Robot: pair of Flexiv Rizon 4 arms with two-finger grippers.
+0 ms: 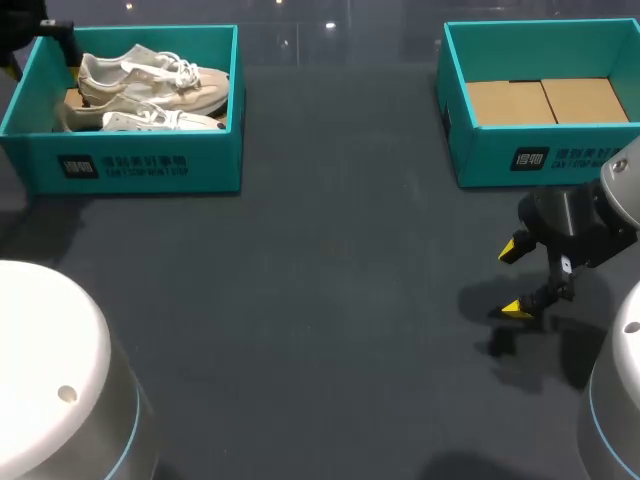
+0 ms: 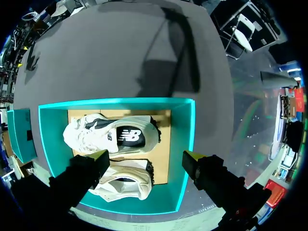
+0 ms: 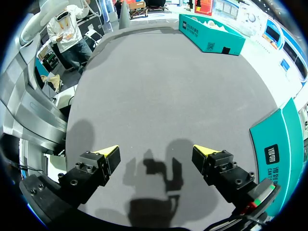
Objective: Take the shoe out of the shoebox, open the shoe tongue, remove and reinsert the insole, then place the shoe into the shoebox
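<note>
Left gripper [image 2: 144, 161] hangs straight over the teal shoebox [image 2: 185, 144] at the far left of the worktop [image 1: 320, 300], its yellow-tipped fingers spread wide and holding nothing. Two pale sneakers lie side by side in the box on a cardboard floor. The sneaker with the dark side panel [image 2: 115, 134] lies just ahead of the fingers, and the second sneaker [image 2: 125, 180] sits directly beneath the gap between them. Both sneakers run lengthwise along the line joining the two fingertips, so as I read it the fingers span a shoe's length, not its width. The wrist would likely need to turn before a drop onto the upper.

Right gripper [image 1: 520, 275] sits low over bare worktop, also spread and empty. It is in front of the other shoebox [image 1: 540, 155], which shows only cardboard, and well apart from the sneakers. The left arm is plainly the nearer one.
</note>
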